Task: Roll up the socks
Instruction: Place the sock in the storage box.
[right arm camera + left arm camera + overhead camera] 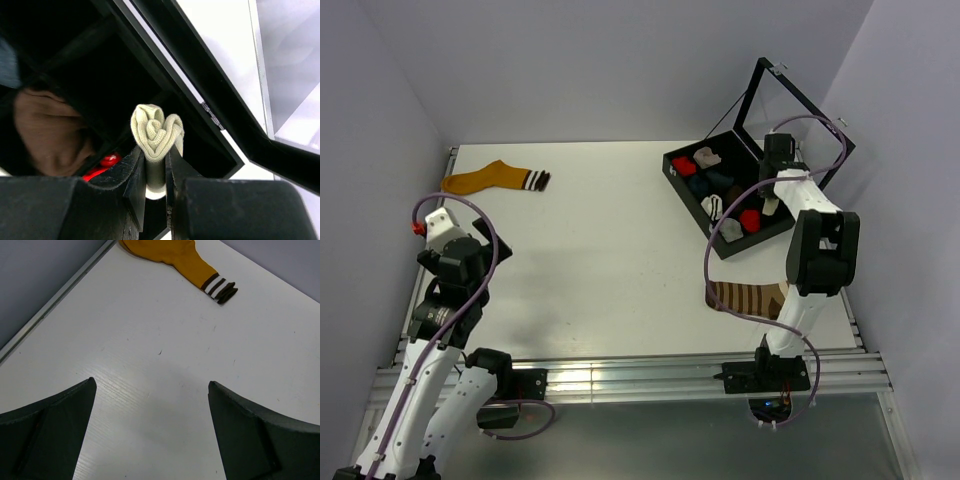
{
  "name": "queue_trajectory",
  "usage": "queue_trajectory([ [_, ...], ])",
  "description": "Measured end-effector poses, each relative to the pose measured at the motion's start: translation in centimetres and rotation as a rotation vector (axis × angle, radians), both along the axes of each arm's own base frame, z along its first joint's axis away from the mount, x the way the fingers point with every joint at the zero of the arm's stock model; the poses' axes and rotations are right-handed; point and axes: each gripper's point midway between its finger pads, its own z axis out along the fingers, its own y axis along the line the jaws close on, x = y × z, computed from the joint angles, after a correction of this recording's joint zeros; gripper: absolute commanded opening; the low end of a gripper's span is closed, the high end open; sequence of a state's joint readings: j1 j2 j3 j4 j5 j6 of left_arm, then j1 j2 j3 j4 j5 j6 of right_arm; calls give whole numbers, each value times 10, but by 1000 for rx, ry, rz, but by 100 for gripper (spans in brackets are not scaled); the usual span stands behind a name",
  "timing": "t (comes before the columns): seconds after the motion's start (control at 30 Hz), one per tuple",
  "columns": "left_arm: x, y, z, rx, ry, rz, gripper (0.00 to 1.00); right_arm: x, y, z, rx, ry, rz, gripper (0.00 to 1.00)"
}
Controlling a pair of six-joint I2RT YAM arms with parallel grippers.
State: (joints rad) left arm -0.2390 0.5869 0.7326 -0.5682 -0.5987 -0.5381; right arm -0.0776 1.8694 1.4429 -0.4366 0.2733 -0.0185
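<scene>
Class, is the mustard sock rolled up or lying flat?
Flat. The mustard sock lies spread full length on the table, with no roll in it.

arms (455,262) (820,250): 2 | loose flat socks (490,178) (748,298): 2 | black box (691,206): 1 | rolled socks (684,166): at least 7

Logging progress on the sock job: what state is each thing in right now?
left end effector: open, empty
cream sock: rolled, held
right end effector: shut on cream sock
mustard sock: flat, unrolled
striped sock: flat, unrolled
box: lid open
boxed socks: rolled
</scene>
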Motion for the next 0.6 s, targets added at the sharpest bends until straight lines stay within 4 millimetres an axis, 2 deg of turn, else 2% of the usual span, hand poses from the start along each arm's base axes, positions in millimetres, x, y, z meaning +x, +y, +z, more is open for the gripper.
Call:
queue_trajectory([
  [0.17,1,0,0,2,2,1,99,-6,-10,-11,-20,23,-9,0],
  [0.37,1,0,0,3,2,0,99,-24,-21,-31,-12,75,-32,0],
  [0.6,1,0,0,3,2,0,99,-24,-23,-47,64,101,-34,0],
])
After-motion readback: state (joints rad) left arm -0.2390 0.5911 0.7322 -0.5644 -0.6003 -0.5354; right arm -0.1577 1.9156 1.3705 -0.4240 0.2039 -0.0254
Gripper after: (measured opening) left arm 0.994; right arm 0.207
